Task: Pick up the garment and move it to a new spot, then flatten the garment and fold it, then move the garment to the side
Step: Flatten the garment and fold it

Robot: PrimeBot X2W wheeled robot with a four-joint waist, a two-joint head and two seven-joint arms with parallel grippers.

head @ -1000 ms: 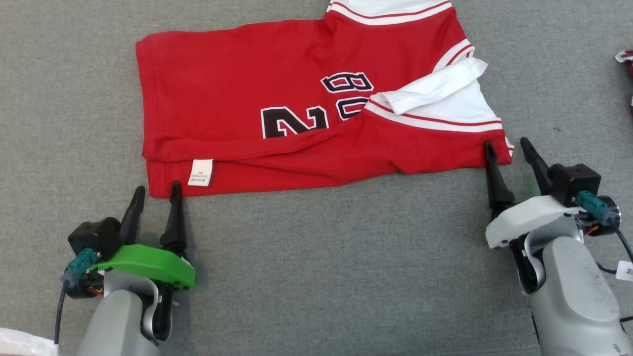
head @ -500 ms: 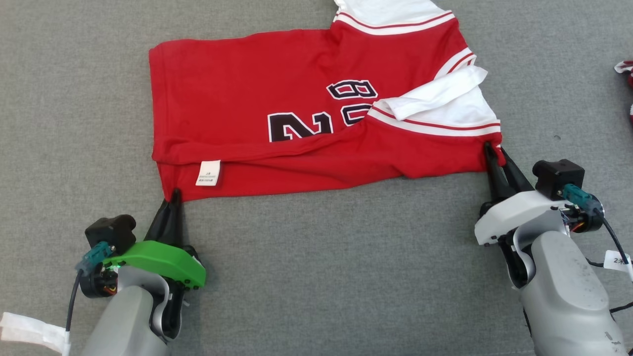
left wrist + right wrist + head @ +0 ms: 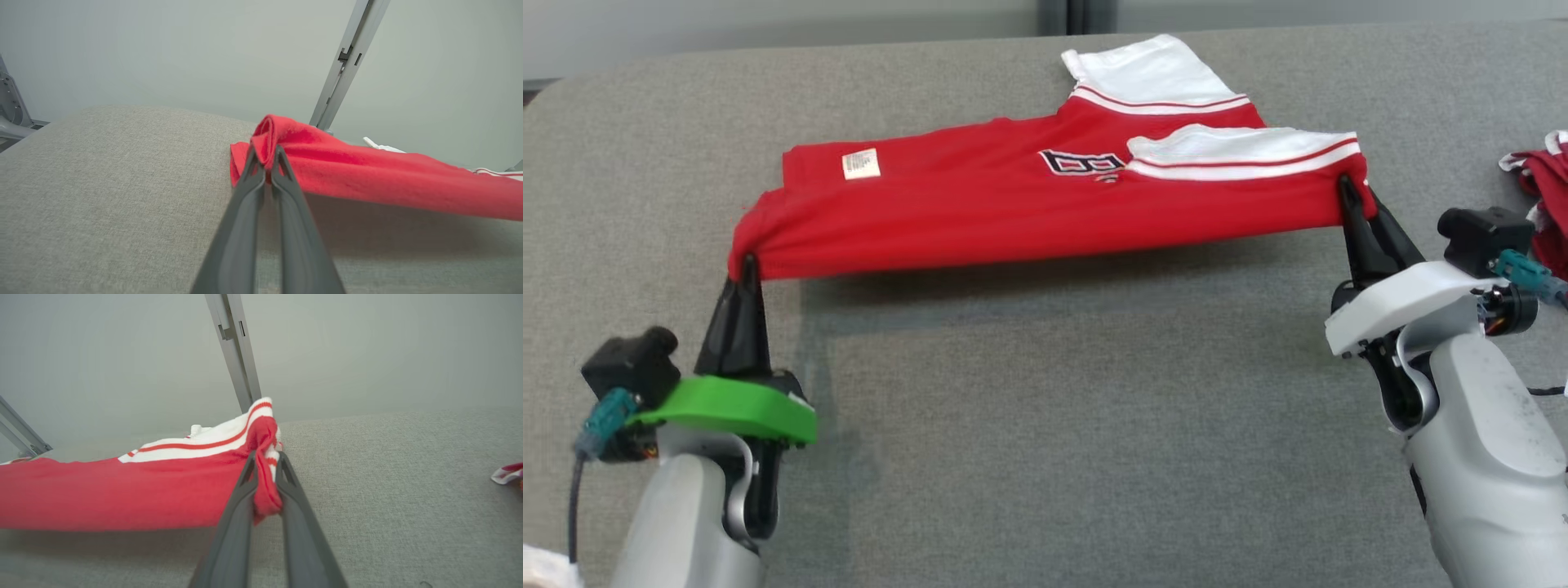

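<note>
Caught at both ends: the red-and-white shirt (image 3: pixel 1029 220) hangs stretched between the two grippers, its near edge raised off the grey table (image 3: pixel 1045 441), its far half lying on it. The left gripper (image 3: pixel 745 268) is pinched closed on the hem corner, the right gripper (image 3: pixel 1349 189) closed on the corner by the white sleeve (image 3: pixel 1241 151) — each arm at its own end. The shirt's long axis runs left to right across the robot, sleeves to the right; a fold would likely carry the held edge away from the robot — over the far half
</note>
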